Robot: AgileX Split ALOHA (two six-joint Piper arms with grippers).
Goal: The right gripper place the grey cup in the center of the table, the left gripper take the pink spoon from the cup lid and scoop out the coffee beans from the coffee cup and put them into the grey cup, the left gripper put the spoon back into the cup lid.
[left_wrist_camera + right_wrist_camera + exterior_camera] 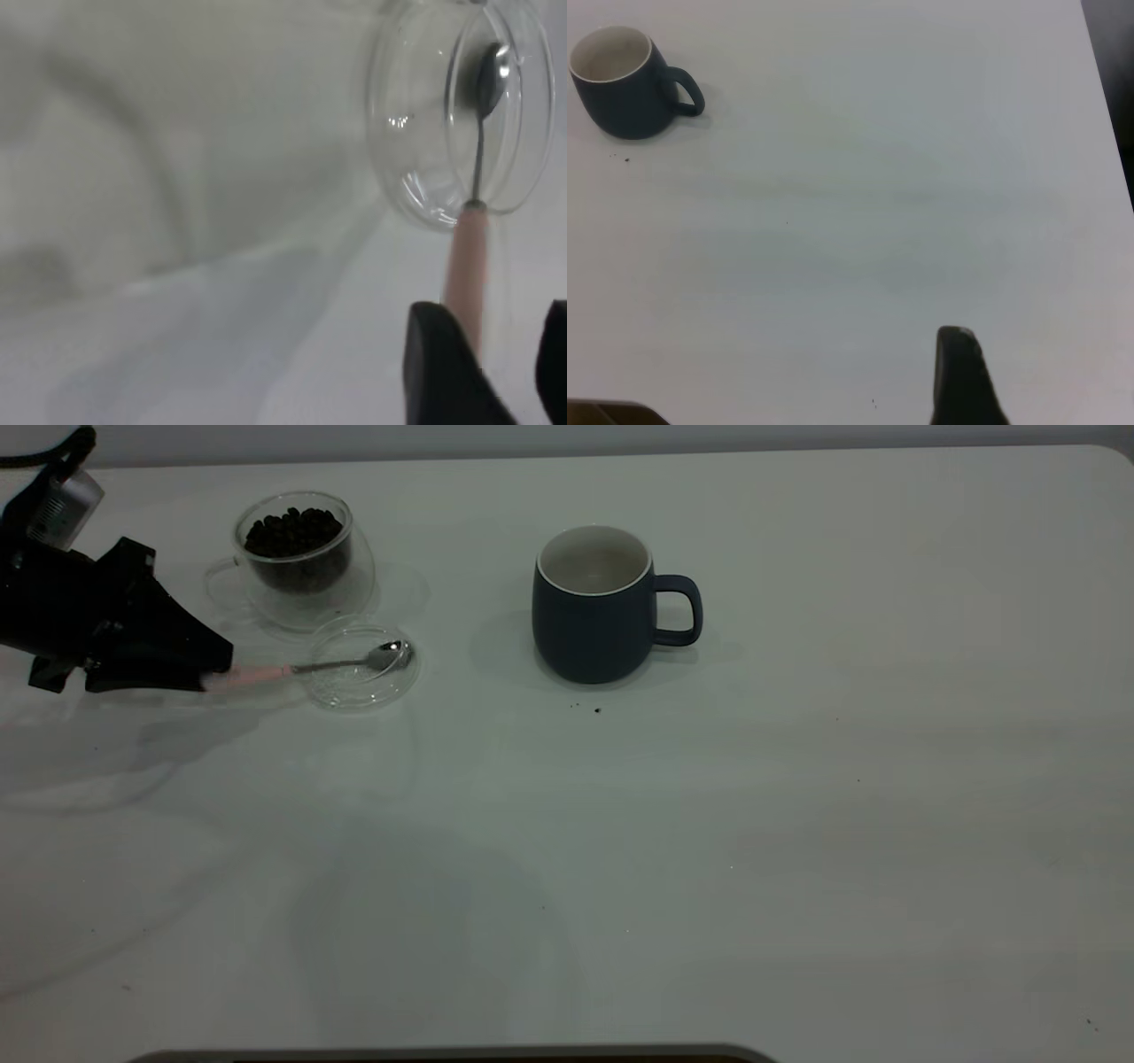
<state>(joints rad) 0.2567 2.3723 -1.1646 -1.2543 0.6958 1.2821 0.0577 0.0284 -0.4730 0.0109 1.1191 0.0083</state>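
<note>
Leftmost, near the table [797,868] edge: left gripper [208,677] low over the surface, fingers either side of the pink spoon [354,662] handle with a gap showing, so open around it rather than clamped. Just right of that, the spoon bowl resting in the clear lid [363,666], touching it; behind, close by, the glass cup of coffee beans [295,558]. Further right, near the middle, the grey cup [595,607], upright, empty, handle pointing right. Right gripper [966,381] far off, out of the exterior view, jaw open, how far impossible to tell. Likely trouble: a thin handle slipping or twisting on closing, dragging the light lid; a hasty lift clipping the glass cup. Plenty of open room in front and to the right.
</note>
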